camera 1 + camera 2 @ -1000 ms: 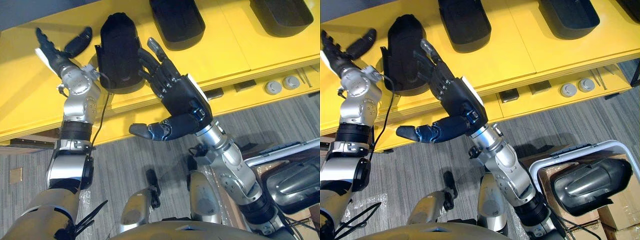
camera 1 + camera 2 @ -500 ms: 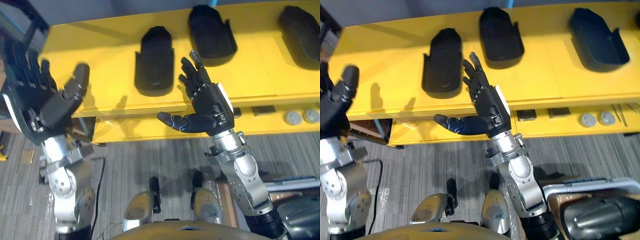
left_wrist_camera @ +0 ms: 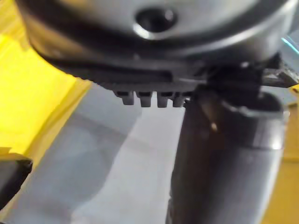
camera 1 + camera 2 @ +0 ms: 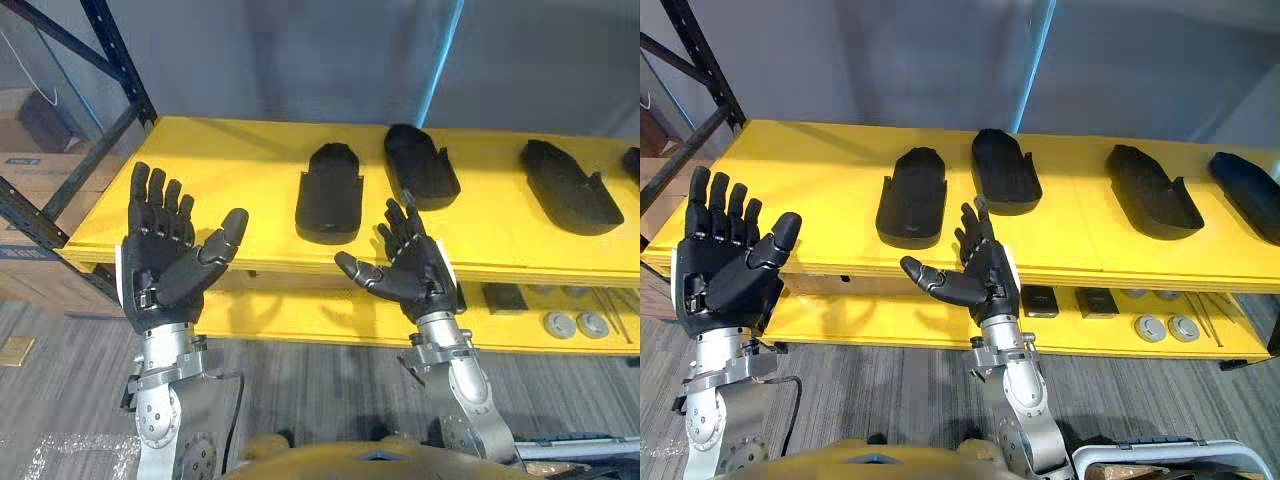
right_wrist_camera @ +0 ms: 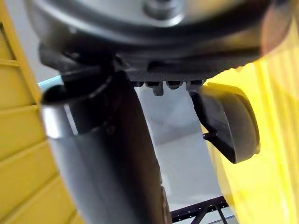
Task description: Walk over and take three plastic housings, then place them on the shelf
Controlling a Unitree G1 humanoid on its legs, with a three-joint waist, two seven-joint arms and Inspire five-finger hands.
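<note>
A wide yellow shelf (image 4: 230,160) runs from left to right across the scene. A dark metal rack frame (image 4: 120,60) holds it at the left end. Four long black plastic housings (image 4: 912,197), shaped like little boats, lie on top of the shelf. They sit in a row from the middle to the far right, apart from each other. No robot hand holds one.

Each housing looks like a thin, hard shell. I think it is light and stiff, not soft. The plastic looks smooth, so it may slip. A good place to hold it seems to be across the middle, with the thumb on one side wall and the fingers on the other. The round end could slide out of a grip.

The left robot hand (image 4: 165,265) is up in front of the left part of the shelf. Its fingers are straight and spread, and it holds nothing. The right robot hand (image 4: 410,275) is up by the near edge, close to the two middle housings. It is open and empty too.

The housings look hollow, like tubs, and I see nothing inside them. Below the top board is a lower yellow ledge (image 4: 870,320). On its right part sit two small dark square blocks (image 4: 1042,298), four round grey discs (image 4: 1150,327) and some thin metal rods (image 4: 1210,312).
</note>
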